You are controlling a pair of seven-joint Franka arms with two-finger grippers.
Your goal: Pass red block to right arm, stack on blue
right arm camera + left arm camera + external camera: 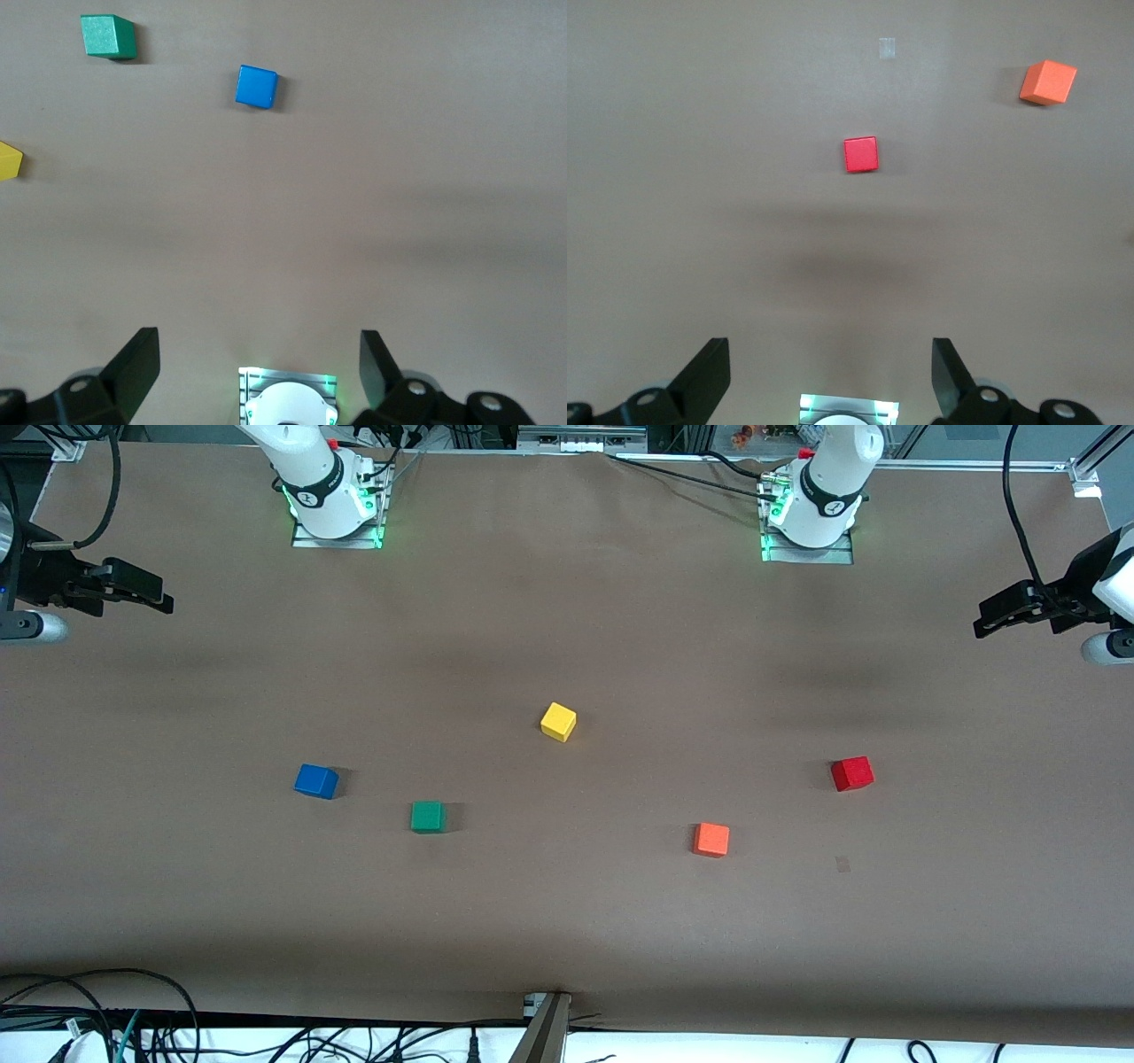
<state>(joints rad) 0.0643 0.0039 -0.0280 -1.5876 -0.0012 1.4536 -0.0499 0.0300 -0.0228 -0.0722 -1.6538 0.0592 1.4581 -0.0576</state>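
Note:
The red block (852, 773) sits on the brown table toward the left arm's end; it also shows in the left wrist view (860, 154). The blue cube (316, 781) sits toward the right arm's end and shows in the right wrist view (257, 87). My left gripper (983, 623) hangs high over the table's edge at its own end, open and empty (830, 354). My right gripper (162, 600) hangs high over the edge at its end, open and empty (257, 347). Both are well apart from the cubes.
A green cube (427, 816) lies beside the blue one, nearer the camera. A yellow cube (558, 721) sits mid-table. An orange cube (711, 839) lies nearer the camera than the red block. Cables run along the near edge (89, 1019). Arm bases (332, 505) stand at the back.

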